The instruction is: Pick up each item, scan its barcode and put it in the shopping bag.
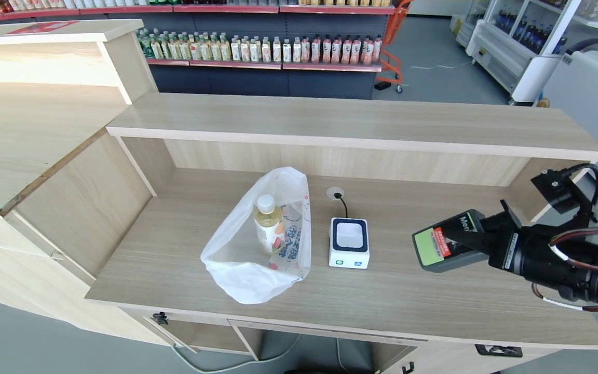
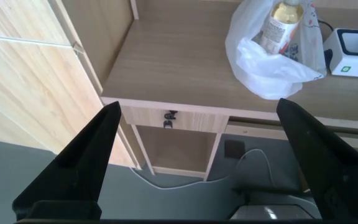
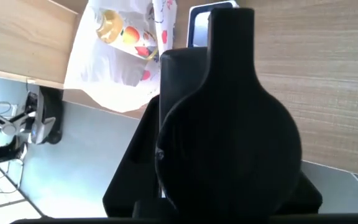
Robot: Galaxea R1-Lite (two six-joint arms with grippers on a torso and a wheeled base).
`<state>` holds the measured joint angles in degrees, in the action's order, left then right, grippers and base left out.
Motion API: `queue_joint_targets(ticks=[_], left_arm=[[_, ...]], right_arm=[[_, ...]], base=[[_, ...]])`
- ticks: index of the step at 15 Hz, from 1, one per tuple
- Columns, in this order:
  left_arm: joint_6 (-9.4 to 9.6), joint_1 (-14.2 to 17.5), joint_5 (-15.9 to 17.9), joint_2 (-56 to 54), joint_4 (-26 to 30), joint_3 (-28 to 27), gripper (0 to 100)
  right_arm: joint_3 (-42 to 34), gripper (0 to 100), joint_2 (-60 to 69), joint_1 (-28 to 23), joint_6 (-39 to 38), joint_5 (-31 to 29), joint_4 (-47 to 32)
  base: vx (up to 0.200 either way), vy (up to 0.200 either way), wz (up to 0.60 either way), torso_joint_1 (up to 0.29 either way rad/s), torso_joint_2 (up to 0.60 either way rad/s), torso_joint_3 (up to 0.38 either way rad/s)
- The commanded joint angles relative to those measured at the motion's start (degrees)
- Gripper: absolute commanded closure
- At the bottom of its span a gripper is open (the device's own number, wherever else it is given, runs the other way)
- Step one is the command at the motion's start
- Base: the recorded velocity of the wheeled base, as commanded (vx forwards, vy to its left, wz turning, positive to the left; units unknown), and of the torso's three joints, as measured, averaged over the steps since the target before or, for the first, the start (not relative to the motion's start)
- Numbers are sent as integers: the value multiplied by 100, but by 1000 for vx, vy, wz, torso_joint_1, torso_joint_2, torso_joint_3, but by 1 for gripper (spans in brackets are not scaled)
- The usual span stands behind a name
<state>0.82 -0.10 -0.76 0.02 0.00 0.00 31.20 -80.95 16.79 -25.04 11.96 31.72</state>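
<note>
Scan step in hand: right gripper clamped on dark box, right of frame, well apart from barcode scanner at centre. Bottle sits in shopping bag. Left gripper spread apart. Next: likely carry box left, barcode facing scanner.

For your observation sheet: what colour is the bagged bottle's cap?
White round cap on the pale-yellow plastic bottle; clearest in head view.
</note>
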Motion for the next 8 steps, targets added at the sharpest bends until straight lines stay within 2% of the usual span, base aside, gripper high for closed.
queue_joint_targets(ticks=[1,4,8], left_arm=[[6,1,-4,-2,0,0,0],[-11,1,-4,-2,0,0,0],[-29,1,-4,-2,0,0,0]], right_arm=[[53,100,-1152,-26,289,-27,563],[176,100,-1951,-123,649,-27,1319],[853,100,-2637,-123,649,-27,1381]], base=[[0,0,0,0,0,0],[0,0,0,0,0,0],[0,0,0,0,0,0]])
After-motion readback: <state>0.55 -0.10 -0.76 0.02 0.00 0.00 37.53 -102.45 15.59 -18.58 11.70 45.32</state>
